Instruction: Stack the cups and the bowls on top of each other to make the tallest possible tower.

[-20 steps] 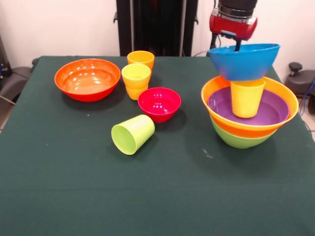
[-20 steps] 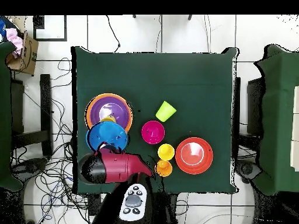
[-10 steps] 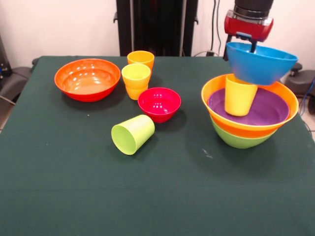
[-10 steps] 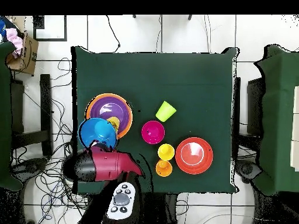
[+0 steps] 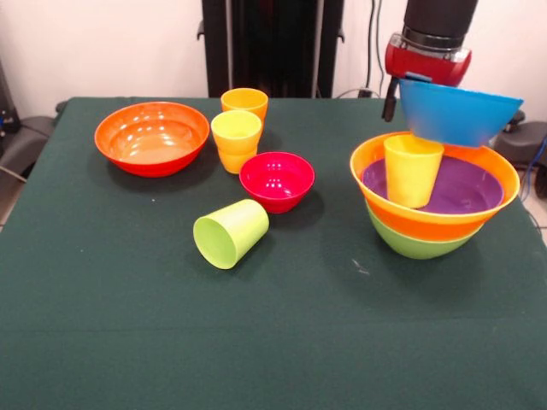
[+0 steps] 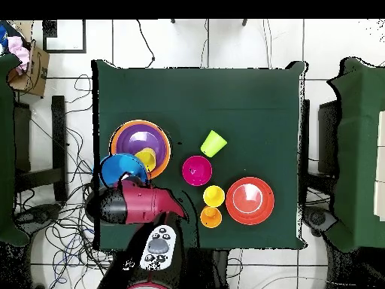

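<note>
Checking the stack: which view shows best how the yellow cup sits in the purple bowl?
The front view. It shows the yellow cup side-on, standing in the purple bowl, with the blue bowl above it. In the overhead view most of it shows beside the blue bowl, but from above, so its stance is harder to read.

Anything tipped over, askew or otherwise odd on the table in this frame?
Two things: the lime green cup lies on its side mid-table, and the blue bowl hangs tilted at the hand, off-centre above the yellow cup it should cap.
</note>
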### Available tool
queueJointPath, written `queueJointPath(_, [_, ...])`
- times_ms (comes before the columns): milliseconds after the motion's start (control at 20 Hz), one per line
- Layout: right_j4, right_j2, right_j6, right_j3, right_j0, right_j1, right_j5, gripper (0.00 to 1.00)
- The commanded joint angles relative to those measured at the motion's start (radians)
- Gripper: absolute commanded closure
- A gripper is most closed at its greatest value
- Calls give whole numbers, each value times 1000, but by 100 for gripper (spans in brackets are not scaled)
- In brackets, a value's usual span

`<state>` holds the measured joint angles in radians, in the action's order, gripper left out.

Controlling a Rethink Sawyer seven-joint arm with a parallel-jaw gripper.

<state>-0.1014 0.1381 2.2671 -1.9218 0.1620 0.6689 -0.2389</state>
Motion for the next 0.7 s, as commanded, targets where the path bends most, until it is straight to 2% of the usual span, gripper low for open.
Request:
queueJointPath(50, [-13, -7, 100, 115, -7, -61, -54, 0])
queueJointPath(700, [36, 4, 2, 271, -85, -115, -95, 0])
